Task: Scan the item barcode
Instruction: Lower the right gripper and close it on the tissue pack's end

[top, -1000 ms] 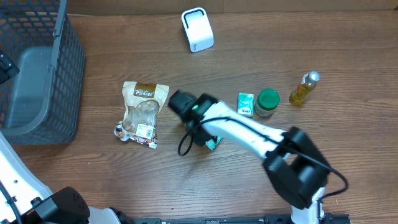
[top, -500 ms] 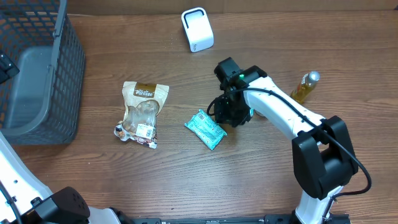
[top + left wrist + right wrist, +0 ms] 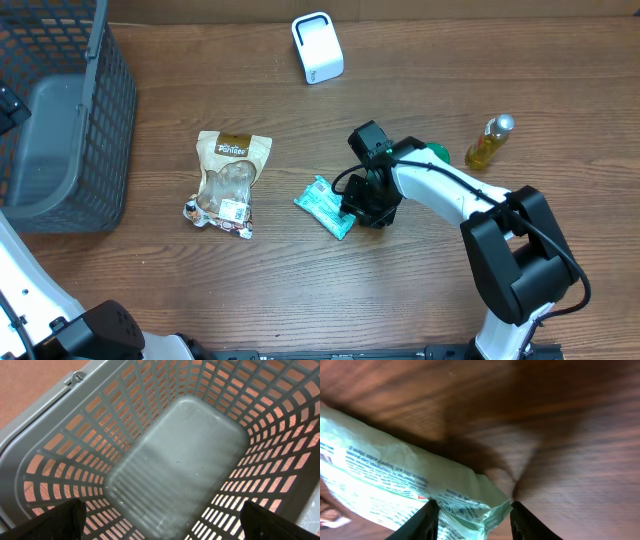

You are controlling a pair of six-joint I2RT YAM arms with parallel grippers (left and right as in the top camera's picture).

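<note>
Basket: the grey mesh basket (image 3: 110, 120) stands at the table's (image 3: 300, 290) far left edge.
Left gripper: the left gripper (image 3: 160, 527) hangs over the basket's inside, jaws spread wide with nothing between them.
Snack pouch: a tan pouch (image 3: 230, 180) lies flat, left of centre.
Scanner: the white scanner (image 3: 317, 47) stands at the table's far edge, well apart from the packet.
Green packet: the green packet (image 3: 322, 205) lies flat near the table's middle, its printed face up, just right of the pouch.
Right gripper: the right gripper (image 3: 474, 521) is down at the packet's right end, one finger over it and the other just past that end. I cannot tell whether they pinch it.
Jar: a green-lidded jar (image 3: 437, 152) shows partly behind the right arm.
Bottle: a yellow bottle (image 3: 488, 140) stands farthest right.
</note>
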